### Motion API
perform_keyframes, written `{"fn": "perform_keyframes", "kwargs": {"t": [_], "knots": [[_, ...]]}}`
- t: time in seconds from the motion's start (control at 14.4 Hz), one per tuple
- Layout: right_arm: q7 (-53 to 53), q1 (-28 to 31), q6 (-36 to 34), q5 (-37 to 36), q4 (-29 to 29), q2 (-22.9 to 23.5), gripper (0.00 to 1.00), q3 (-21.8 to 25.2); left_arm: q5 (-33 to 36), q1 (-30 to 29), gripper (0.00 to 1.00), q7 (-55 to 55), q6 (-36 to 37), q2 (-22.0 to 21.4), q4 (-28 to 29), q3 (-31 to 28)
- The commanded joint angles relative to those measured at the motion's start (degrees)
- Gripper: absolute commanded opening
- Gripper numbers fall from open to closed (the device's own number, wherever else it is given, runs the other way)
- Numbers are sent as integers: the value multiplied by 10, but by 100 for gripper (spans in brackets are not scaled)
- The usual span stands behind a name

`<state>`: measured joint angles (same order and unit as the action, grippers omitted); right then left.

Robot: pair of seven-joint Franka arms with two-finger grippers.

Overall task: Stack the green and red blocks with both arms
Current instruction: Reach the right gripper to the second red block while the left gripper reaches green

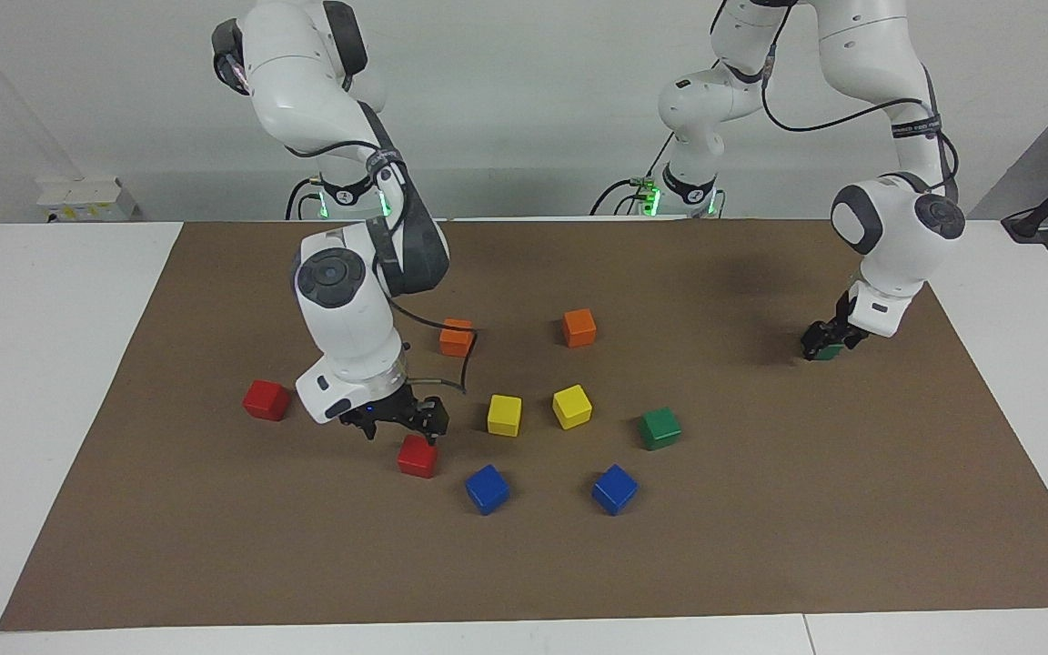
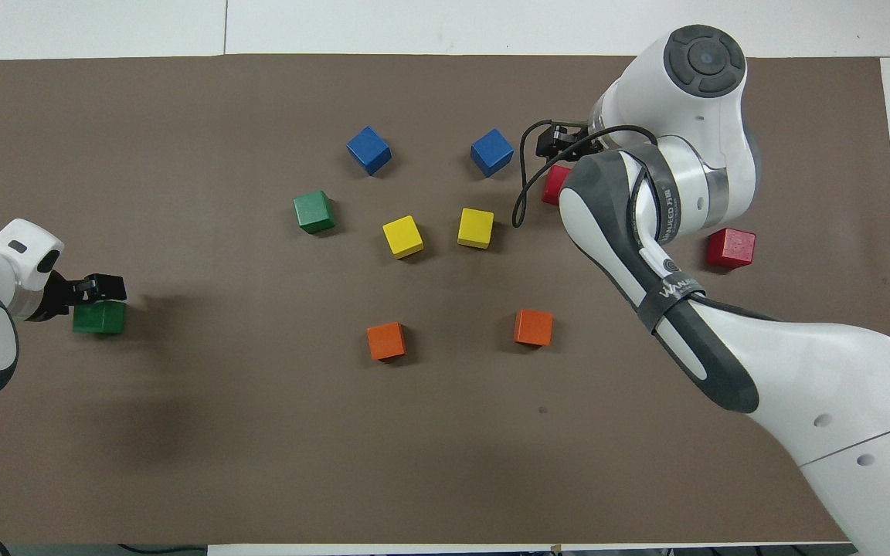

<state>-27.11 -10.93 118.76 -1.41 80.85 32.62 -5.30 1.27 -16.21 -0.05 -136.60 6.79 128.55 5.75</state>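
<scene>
Two grippers low over blocks, nothing stacked

Right gripper (image 1: 401,426) spread open just above red block (image 1: 418,456), beside blue cube (image 1: 487,488). Left gripper (image 1: 826,343) down at green block (image 2: 99,317) on mat at left arm's end, grip can't be told. Second red block (image 1: 266,400) at right arm's end, second green block (image 1: 660,428) near yellow cubes (image 1: 504,415)

Printed lettering on the right arm's bands.

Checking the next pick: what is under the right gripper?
A small bright red matte cube sits under the open right gripper, apparently untouched. From overhead, the white right arm covers only part of that cube, so the rest shows.
</scene>
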Motion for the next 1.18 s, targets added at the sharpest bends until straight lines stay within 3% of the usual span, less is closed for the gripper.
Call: {"fn": "perform_keyframes", "kwargs": {"t": [0.0, 0.28, 0.42, 0.7, 1.11], "knots": [[-22, -7, 9, -3, -18, 17, 100, -1, -5, 5, 100, 14, 45, -8, -43, 4], [-41, -17, 38, -5, -18, 38, 100, 0, -48, 68, 100, -19, 246, 73, -315, 4], [-41, -17, 49, -6, -18, 45, 100, 0, -57, 114, 100, -105, 271, 102, -384, 4], [-41, -16, 69, -10, -16, 45, 100, 0, -58, 200, 100, -207, 254, 120, -391, 4], [-34, -8, 86, -16, 25, 38, 100, 1, -19, 278, 100, -301, 208, 221, -437, 2]]}}
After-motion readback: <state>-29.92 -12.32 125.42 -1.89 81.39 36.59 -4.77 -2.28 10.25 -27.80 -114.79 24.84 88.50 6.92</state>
